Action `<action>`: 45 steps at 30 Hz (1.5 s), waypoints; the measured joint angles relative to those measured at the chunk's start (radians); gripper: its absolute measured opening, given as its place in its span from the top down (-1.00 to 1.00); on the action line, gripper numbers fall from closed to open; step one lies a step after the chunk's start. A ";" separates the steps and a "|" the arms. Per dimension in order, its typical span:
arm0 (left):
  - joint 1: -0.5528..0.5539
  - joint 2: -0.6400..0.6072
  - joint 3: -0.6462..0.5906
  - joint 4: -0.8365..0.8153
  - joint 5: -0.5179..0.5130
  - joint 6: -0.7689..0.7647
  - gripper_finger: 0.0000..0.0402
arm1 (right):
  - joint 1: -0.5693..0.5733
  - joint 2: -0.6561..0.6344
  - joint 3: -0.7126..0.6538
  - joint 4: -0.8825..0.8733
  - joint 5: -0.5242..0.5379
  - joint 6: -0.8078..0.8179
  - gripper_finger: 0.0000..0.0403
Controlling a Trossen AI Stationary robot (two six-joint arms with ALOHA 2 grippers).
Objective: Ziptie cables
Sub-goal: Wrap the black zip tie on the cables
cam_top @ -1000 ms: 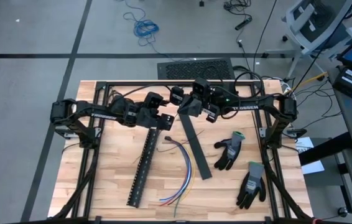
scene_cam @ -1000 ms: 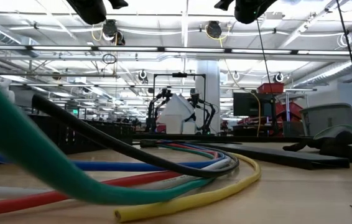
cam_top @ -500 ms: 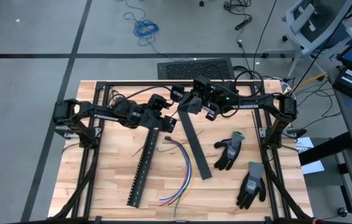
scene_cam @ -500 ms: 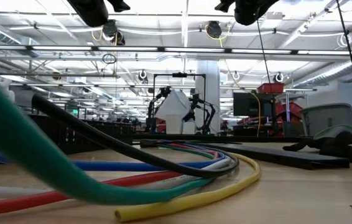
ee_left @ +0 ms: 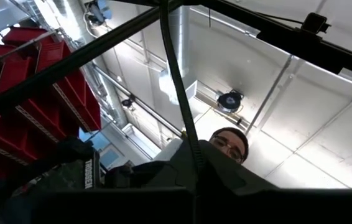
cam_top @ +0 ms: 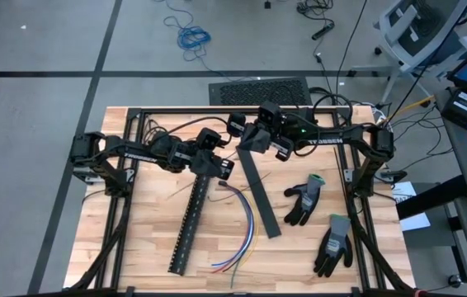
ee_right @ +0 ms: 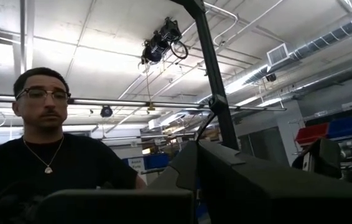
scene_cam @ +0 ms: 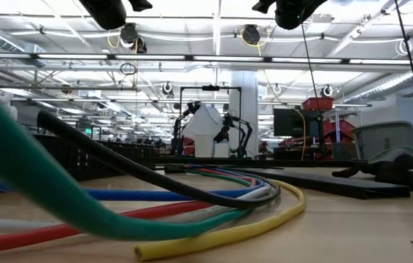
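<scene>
Two dark arms reach in over the pale wooden counter (cam_top: 134, 239) from either side, and of the pair only the left has moved in the last second. It has swung inward and down, so the left tool (cam_top: 214, 165) now sits at the top end of the long black slotted strip (cam_top: 189, 223), where a second ago it hung a little further out. Its fingers have also snapped from wide apart to closed; whether they have pinched the strip's end cannot be told from above. The right tool (cam_top: 252, 140) stays shut on the top end of the flat black bar (cam_top: 261, 196), unmoved. Beside the bar lie two grey-and-black work gloves (cam_top: 304, 200). Smallest of all, the loose bundle of thin multicoloured cables (cam_top: 242, 221) curves untouched on the counter between strip and bar. Judging by this, the tying itself has not begun: the left arm seems to be securing the strip first.
</scene>
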State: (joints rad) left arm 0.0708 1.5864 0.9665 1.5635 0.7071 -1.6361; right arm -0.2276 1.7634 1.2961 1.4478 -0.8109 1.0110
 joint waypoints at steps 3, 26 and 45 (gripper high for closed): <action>0.000 0.000 0.000 0.000 0.000 0.013 0.98 | 0.000 0.000 0.000 0.001 -0.001 0.000 1.00; 0.002 0.000 -0.001 -0.003 0.007 0.019 1.00 | 0.002 0.000 0.000 -0.020 0.073 0.073 0.44; 0.056 -0.001 -0.001 -0.009 0.058 0.018 1.00 | -0.052 -0.003 0.000 -0.036 0.056 0.050 0.29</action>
State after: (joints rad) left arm 0.1271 1.5852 0.9657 1.5547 0.7651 -1.6180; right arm -0.2799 1.7604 1.2961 1.4123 -0.7546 1.0611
